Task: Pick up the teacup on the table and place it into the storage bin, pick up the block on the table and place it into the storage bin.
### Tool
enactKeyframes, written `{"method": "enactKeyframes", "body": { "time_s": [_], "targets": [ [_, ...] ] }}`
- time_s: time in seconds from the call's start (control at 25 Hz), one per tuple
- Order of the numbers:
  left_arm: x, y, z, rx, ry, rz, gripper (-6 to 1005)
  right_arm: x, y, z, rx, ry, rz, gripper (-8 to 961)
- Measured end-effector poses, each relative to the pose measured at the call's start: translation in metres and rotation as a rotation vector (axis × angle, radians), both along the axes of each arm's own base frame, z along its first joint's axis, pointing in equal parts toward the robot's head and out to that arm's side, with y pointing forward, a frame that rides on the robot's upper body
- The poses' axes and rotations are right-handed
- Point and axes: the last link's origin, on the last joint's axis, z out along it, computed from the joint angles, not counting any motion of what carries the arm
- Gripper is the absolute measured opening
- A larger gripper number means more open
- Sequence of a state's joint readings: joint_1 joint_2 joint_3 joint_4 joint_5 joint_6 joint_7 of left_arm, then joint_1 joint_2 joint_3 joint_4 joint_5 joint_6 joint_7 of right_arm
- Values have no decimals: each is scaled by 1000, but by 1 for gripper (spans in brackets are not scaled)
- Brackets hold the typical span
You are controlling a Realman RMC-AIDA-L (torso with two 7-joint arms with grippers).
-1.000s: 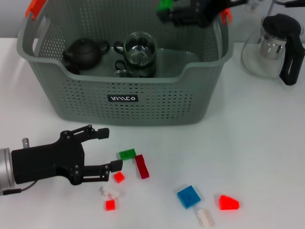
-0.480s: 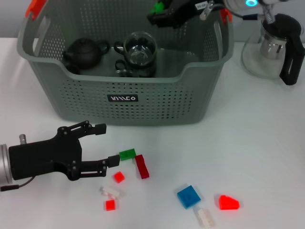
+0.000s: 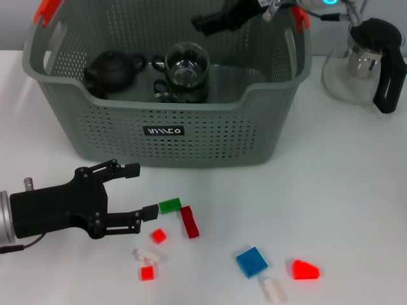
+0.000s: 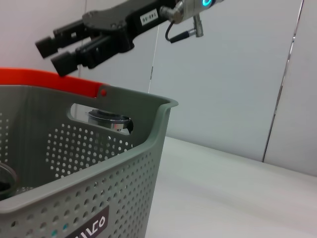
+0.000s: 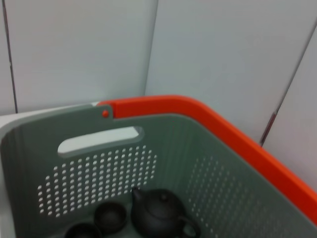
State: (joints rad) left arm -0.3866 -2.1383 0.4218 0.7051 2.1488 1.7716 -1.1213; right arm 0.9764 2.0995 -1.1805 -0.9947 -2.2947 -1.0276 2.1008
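Left hand (image 3: 135, 190), fingers apart, lies in front of the bin (image 3: 166, 130), well above the table, not touching the green block (image 3: 170, 206). Closing here would not reach the block. Right hand (image 3: 203, 21), empty, fingers partly open, hovers over the bin's rear; cups already inside.

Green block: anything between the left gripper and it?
Nothing visible. The left gripper is open beside the green block, its lower fingertip well above the table, only appearing near the block's edge. A red block lies against the far side. The right gripper hangs over the storage bin.
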Motion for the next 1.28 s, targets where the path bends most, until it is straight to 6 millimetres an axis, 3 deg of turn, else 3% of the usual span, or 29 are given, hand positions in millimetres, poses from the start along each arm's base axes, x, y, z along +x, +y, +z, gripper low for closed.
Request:
{"method": "enactKeyframes", "body": {
  "time_s": [0.04,0.2,0.36,0.6,0.84,1.0,1.28],
  "targets": [
    [0,0,0,0,1,0,904,-1,0,2,6,4,5,574],
    [0,0,1,0,2,0,905,-8,-7,16,22,60,35,739],
    [-1,0,1,1,2,2,905,-13,-22,42,31,183,81,940],
    [-1,-1,1,1,2,4,904,2,-52,71,57,320,182,939],
    [-2,-2,0,2,3,1,904,38,-94,84,7,437,304,937],
    [-2,-2,0,3,3,-1,905,63,-114,89,-48,408,322,936],
    [-2,-1,1,11,1,1,904,106,-155,76,-356,238,205,935]
  ]
}}
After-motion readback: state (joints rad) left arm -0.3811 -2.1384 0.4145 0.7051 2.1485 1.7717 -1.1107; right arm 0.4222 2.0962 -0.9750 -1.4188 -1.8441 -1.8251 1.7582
